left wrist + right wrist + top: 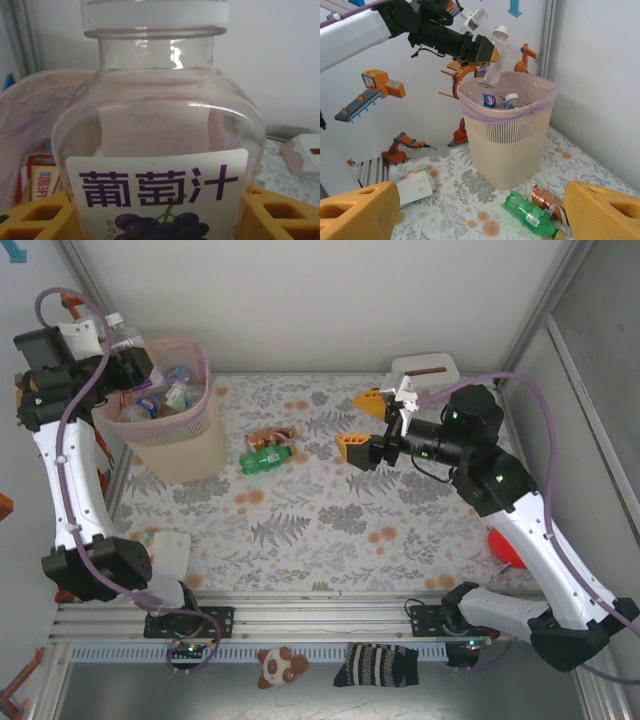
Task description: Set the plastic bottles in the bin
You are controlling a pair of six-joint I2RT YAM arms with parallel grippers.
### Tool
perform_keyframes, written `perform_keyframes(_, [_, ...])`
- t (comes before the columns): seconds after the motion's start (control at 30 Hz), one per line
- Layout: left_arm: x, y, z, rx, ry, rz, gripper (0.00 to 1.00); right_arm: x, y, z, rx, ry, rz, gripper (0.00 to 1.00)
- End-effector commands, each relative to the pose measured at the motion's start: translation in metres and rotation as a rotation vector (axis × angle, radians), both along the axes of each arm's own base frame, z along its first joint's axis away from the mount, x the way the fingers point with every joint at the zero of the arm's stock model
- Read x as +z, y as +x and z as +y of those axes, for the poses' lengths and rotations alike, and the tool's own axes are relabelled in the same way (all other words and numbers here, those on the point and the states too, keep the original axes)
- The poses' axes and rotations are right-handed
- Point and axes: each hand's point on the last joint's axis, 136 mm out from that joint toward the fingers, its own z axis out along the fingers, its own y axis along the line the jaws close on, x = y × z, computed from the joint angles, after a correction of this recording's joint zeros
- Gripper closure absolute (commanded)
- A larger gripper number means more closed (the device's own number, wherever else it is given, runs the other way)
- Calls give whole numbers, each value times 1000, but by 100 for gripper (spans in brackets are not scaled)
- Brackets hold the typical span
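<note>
Left gripper (489,52): yellow fingers (31,219) pinching a clear bottle (160,125) from both sides at label height. The bottle stands neck up, slightly tilted, over the mouth of the bin (509,150), its lower end about level with the rim.
Clear bottle: smooth transparent plastic, rounded shoulders, short neck with a ring, wide white cap. White label with purple characters and a grape cluster.
Bin: at the far left of the table, below the left gripper. Tall, opaque cream, rounded-rectangular rim, fine vertical slits in a band under the rim, thin liner folded over the edge. Several bottles (165,400) lie inside; one has a blue-and-red label, one a white cap.
Right gripper (360,423): orange blocky fingers spread wide, nothing between them, hanging above mid-table, well apart from the bin.
On the floral cloth (330,510), between bin and right gripper: a green bottle (267,458) lying on its side, ribbed and crumpled, and a copper-coloured bottle (272,435) just beside it, touching or nearly so.
</note>
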Motion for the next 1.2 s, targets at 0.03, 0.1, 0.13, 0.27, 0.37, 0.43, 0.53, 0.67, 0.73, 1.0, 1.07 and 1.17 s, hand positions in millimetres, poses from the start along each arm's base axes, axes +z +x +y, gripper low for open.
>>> perform_keyframes(0.03, [-11, 6, 22, 38, 108, 46, 43, 7, -3, 1, 7, -1, -34, 16])
perform_keyframes(0.1, [-22, 11, 31, 59, 145, 81, 43, 5, -2, 1, 8, -6, -33, 16])
perform_keyframes(0.13, [-27, 14, 36, 70, 165, 97, 43, 5, -3, 1, 7, -8, -34, 16])
perform_keyframes(0.27, [-50, 26, 48, 78, 206, 158, 43, 4, -2, 2, 11, -19, -36, 16])
perform_keyframes(0.37, [-70, 32, 50, 67, 206, 212, 42, 4, -1, 3, 16, -24, -33, 16])
perform_keyframes(0.43, [-83, 34, 49, 53, 192, 248, 43, 2, 1, 4, 15, -27, -27, 16])
perform_keyframes(0.53, [-105, 34, 50, 43, 174, 318, 42, 0, 2, 5, 14, -28, -24, 16])
perform_keyframes(0.67, [-125, 34, 52, 35, 165, 401, 41, 0, 2, 5, 13, -27, -22, 17])
perform_keyframes(0.73, [-133, 34, 54, 33, 167, 441, 41, -1, 2, 4, 12, -29, -20, 17])
perform_keyframes(1.0, [-152, 33, 59, 15, 172, 565, 38, 0, 2, 4, 9, -25, -22, 17])
perform_keyframes(1.07, [-156, 33, 60, 10, 179, 588, 38, 0, 2, 4, 8, -26, -23, 17])
perform_keyframes(1.17, [-157, 32, 61, 10, 184, 602, 38, 1, 2, 4, 11, -24, -25, 17])
